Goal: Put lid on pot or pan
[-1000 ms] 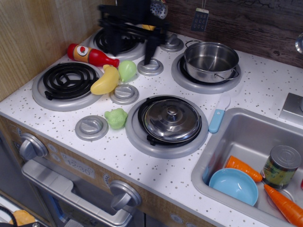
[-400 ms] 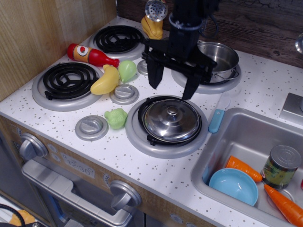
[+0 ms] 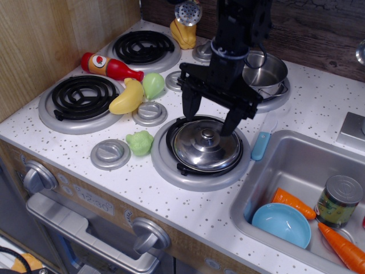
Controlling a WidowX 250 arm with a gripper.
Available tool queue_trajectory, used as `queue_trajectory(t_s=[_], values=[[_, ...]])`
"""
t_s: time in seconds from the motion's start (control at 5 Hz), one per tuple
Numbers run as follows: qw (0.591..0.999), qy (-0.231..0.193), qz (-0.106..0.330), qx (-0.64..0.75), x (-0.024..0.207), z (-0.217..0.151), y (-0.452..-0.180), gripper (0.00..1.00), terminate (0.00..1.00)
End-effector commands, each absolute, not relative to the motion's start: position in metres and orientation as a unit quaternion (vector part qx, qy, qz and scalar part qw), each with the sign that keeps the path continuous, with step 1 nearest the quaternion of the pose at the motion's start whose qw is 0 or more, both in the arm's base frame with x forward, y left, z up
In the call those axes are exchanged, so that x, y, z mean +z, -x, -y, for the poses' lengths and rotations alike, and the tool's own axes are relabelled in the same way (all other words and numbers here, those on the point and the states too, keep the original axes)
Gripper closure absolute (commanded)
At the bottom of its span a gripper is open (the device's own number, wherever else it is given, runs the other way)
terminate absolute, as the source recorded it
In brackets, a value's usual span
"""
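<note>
The shiny domed steel lid (image 3: 206,146) with a small centre knob lies on the front right burner (image 3: 199,171). The steel pot (image 3: 263,69) stands on the back right burner, partly hidden behind the arm. My black gripper (image 3: 209,117) is open, its two fingers spread wide just above the far edge of the lid, one finger on each side of the knob line. It holds nothing.
A blue-handled utensil (image 3: 261,144) lies right of the lid. Green toy (image 3: 140,142), banana (image 3: 128,97), pear (image 3: 153,84) and ketchup bottle (image 3: 110,67) lie left. The sink (image 3: 268,165) holds a blue bowl (image 3: 282,224), carrots and a can (image 3: 338,201).
The arm swung from the back left burner to the right and forward, then came down. Its open fingers now hang just over the lid. Lid and pot have not moved.
</note>
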State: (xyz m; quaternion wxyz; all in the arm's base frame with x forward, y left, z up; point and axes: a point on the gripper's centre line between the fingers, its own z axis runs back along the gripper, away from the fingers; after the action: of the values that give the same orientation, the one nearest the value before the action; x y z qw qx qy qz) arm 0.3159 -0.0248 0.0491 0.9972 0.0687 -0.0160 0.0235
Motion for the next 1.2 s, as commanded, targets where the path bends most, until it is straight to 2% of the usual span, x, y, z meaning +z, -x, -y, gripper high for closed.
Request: queue_trajectory(t_s=[0.0,0.2,0.4,0.8,1.0], values=[[0.998,-0.051,0.038,0.027,0.047,0.024,-0.320,0.00,0.00],[0.998,-0.046,0.042,0.023,0.037,0.017,-0.320,0.00,0.00],[0.998,-0.033,0.037,0.025,0.035,0.016,-0.322,1.00,0.00],[0.999,-0.026,0.027,0.034,0.045,0.017,-0.319,1.00,0.00],[0.998,-0.029,0.036,0.047,0.065,0.017,-0.327,1.00,0.00]])
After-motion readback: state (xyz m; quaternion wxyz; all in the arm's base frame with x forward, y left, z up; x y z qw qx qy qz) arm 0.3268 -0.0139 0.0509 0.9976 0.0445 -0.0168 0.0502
